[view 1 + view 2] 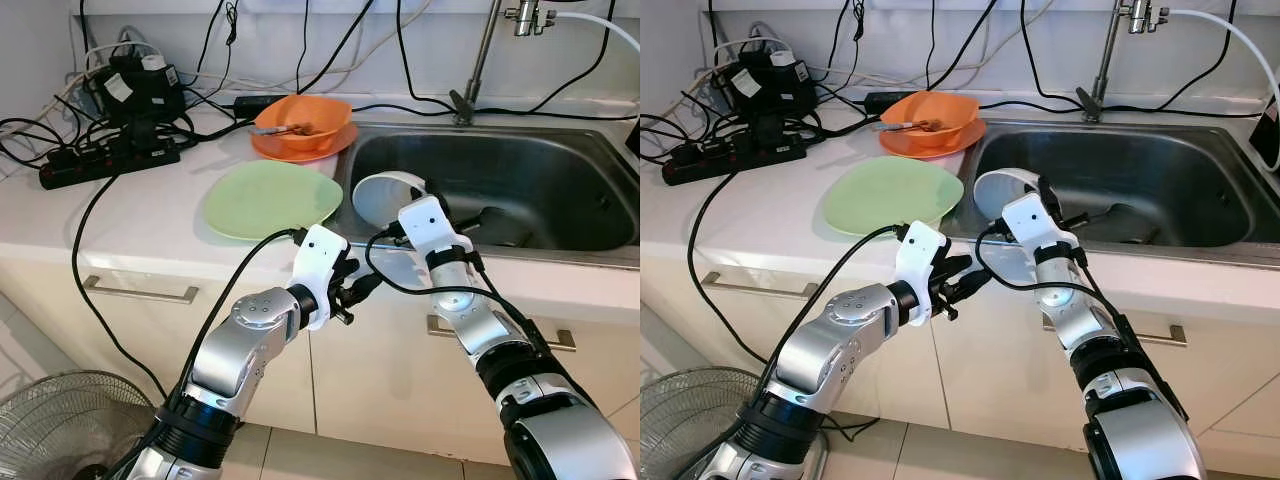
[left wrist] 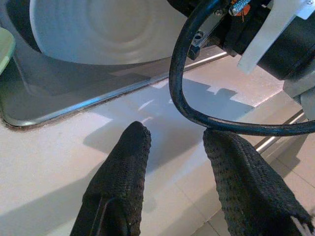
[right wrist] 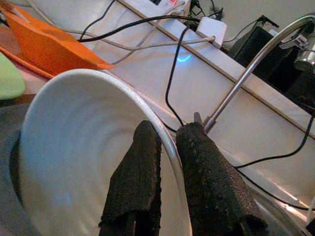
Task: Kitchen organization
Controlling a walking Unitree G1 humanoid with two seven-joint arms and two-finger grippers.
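Note:
A white bowl stands tilted on its side at the left end of the steel sink. My right gripper is shut on the white bowl's rim, one finger inside and one outside. My left gripper hovers open in front of the counter edge, below the sink's left corner, with nothing between its fingers. A pale green plate lies flat on the counter left of the sink. Behind it an orange bowl with a utensil in it sits on an orange plate.
A dark object lies in the sink right of the bowl. The faucet rises behind the sink. A power strip and tangled cables fill the counter's back left. A fan stands on the floor at left.

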